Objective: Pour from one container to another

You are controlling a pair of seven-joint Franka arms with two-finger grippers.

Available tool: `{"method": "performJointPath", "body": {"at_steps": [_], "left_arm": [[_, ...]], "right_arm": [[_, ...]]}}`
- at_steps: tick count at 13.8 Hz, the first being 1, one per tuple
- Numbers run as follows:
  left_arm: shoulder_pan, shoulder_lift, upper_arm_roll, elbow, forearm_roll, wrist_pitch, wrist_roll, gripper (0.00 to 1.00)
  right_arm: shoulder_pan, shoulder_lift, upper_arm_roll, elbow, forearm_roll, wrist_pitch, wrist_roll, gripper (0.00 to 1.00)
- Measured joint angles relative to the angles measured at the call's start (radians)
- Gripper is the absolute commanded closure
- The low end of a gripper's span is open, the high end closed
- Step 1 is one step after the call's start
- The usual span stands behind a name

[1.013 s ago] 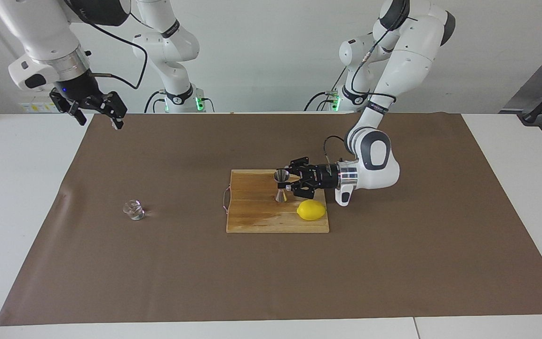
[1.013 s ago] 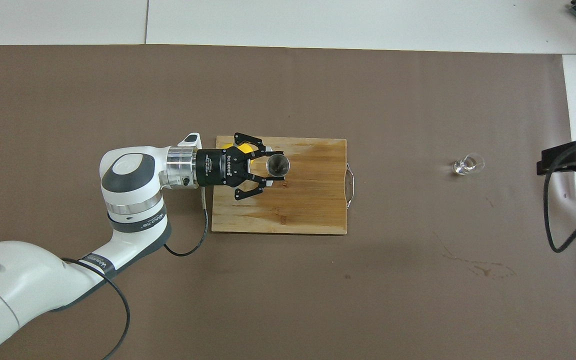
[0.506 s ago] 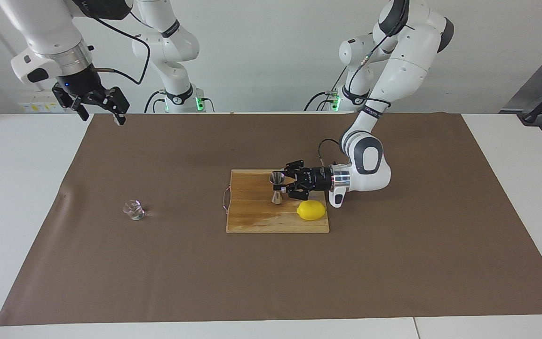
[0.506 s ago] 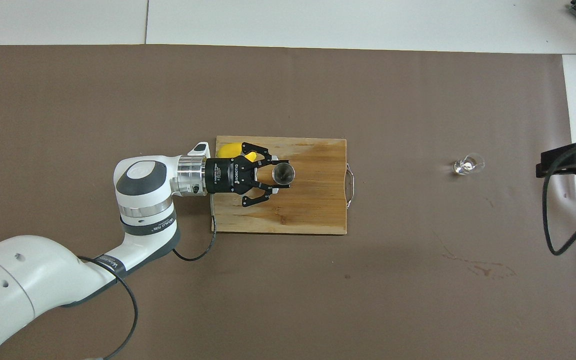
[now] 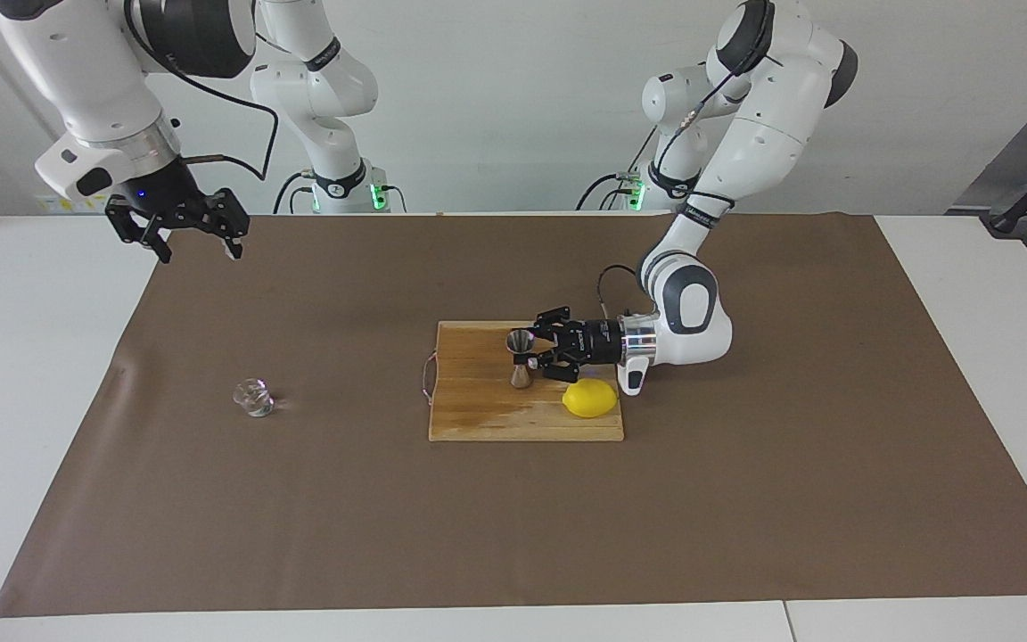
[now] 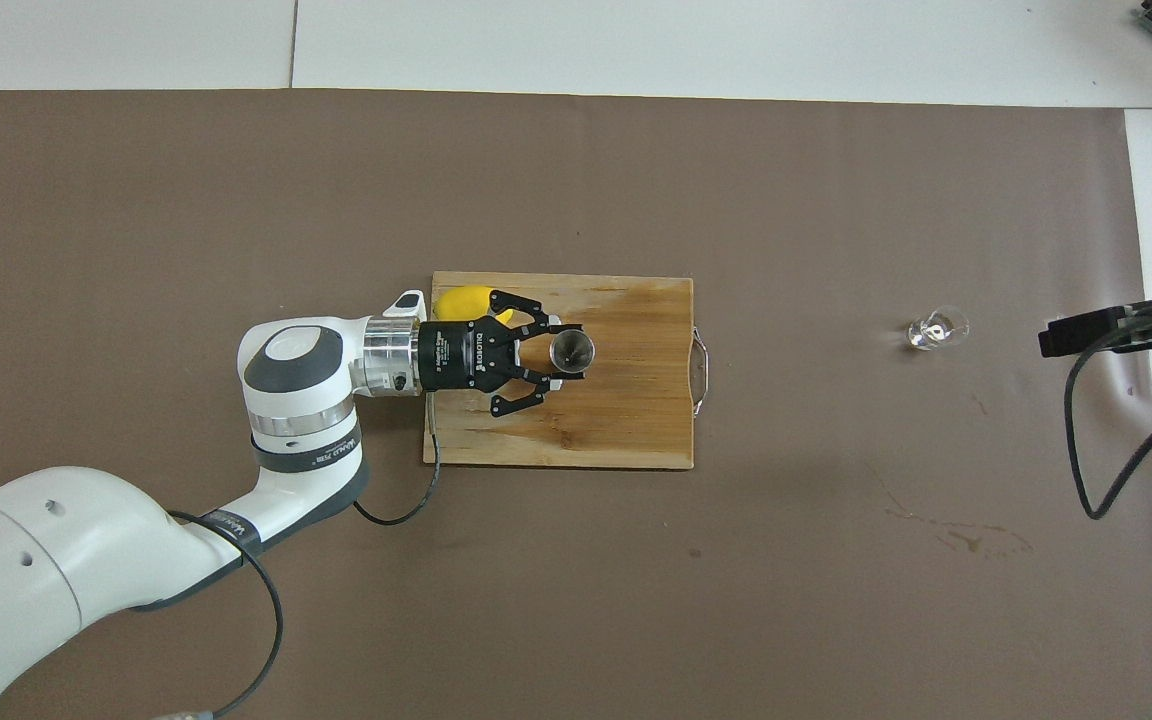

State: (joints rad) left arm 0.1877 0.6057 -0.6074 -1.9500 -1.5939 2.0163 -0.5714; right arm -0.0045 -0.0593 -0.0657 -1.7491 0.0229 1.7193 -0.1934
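jigger (image 5: 521, 358) upright on cutting board (image 5: 478, 415), in left gripper (image 5: 534, 358)

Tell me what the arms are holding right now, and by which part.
The left gripper grips the steel jigger by its upper cup, on the cutting board. The right gripper is open, holding nothing.

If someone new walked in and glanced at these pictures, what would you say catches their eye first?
Most likely the left claw, reaching in level over the wooden cutting board at the middle of the table and shut on the upper cup of the upright steel jigger. The bright yellow lemon lies on the same board, beside the claw. The tiny glass cup stands alone on the brown mat toward the right arm's end, where the open right claw hangs high in the air.
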Motion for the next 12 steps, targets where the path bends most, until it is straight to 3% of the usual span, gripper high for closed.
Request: {"method": "performJointPath", "body": {"at_steps": [3, 5, 7, 10, 12], "left_arm": [[0.0, 0.001, 0.001, 0.0, -0.002, 0.0, 0.003, 0.7], [0.0, 0.001, 0.003, 0.001, -0.002, 0.0, 0.003, 0.56], [0.0, 0.001, 0.005, 0.001, -0.003, 0.0, 0.003, 0.28], [0.0, 0.01, 0.011, 0.001, -0.002, 0.009, 0.004, 0.0], [-0.001, 0.014, 0.011, 0.001, -0.002, 0.014, 0.005, 0.0]], "right_arm": [[-0.031, -0.002, -0.001, -0.063, 0.058, 0.078, -0.252, 0.0], [-0.069, 0.0, -0.002, -0.106, 0.129, 0.133, -0.444, 0.0], [-0.111, 0.002, -0.003, -0.143, 0.22, 0.157, -0.587, 0.0], [-0.181, 0.02, -0.006, -0.189, 0.325, 0.163, -0.789, 0.0], [-0.223, 0.044, -0.006, -0.224, 0.406, 0.165, -0.934, 0.0]]}}
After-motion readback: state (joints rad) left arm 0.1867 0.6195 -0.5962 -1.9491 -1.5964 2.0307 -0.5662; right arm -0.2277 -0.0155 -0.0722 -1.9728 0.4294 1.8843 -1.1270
